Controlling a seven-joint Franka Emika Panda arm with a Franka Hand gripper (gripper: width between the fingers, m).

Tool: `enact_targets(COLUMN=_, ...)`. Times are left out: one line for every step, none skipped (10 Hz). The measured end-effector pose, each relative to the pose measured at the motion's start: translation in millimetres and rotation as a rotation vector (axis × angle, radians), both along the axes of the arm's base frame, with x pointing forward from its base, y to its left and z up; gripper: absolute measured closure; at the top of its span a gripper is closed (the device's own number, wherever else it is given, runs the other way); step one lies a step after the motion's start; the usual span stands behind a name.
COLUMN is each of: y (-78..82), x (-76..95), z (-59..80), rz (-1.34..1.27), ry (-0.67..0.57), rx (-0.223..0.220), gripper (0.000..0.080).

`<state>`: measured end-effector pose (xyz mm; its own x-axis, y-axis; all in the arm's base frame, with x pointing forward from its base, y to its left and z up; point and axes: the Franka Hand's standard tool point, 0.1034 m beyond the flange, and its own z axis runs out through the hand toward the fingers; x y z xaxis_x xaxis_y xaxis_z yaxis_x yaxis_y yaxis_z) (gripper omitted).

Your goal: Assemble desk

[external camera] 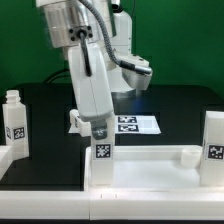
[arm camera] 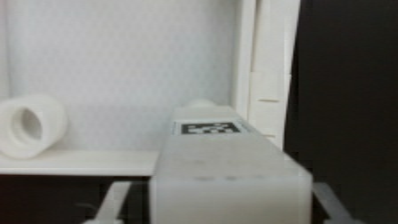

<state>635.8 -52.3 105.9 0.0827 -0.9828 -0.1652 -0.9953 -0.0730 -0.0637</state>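
The desk top (external camera: 140, 176), a white rimmed tray, lies at the front of the table. My gripper (external camera: 98, 128) is shut on a white peg leg (external camera: 102, 150) with a square tag and holds it upright over the top's corner at the exterior view's left. In the wrist view my gripper (arm camera: 222, 205) holds that leg (arm camera: 222, 165) above the tray floor (arm camera: 125, 80), beside the rim (arm camera: 267, 70). A round socket (arm camera: 27, 125) shows off to one side. Another tagged leg (external camera: 214, 140) stands upright at the corner on the exterior view's right. A third leg (external camera: 14, 118) stands at the far left.
The marker board (external camera: 128, 123) lies flat on the black table behind the desk top. A low white block (external camera: 8, 162) sits at the exterior view's left edge under the third leg. The robot's base (external camera: 130, 70) stands at the back.
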Motion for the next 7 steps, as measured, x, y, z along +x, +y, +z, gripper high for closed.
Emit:
enact_targets(y=-0.1, x=0.9, z=-0.5, rz=0.124, ry=-0.030, rx=-0.013, gripper=0.0327)
enact_targets(y=-0.8, x=0.5, z=-2.4, rz=0.290, ry=-0.076, rx=-0.035, gripper=0.0327)
enact_targets(y=-2.9, x=0.2, z=-2.6, rz=0.471, ry=-0.118, rx=-0.054, gripper=0.0190)
enact_targets(y=-2.9, x=-0.4, z=-2.7, rz=0.594, ry=-0.135, rx=-0.063, gripper=0.0190)
enact_targets(y=-3.1, x=-0.7, z=-3.5, rz=0.659, ry=-0.144, rx=-0.068, gripper=0.0157)
enact_targets(y=-3.2, x=-0.8, z=-3.6, rz=0.720, ry=-0.154, rx=-0.072, gripper=0.0157)
enact_targets(y=-3.2, x=-0.8, z=-3.6, rz=0.772, ry=-0.161, rx=-0.075, gripper=0.0150)
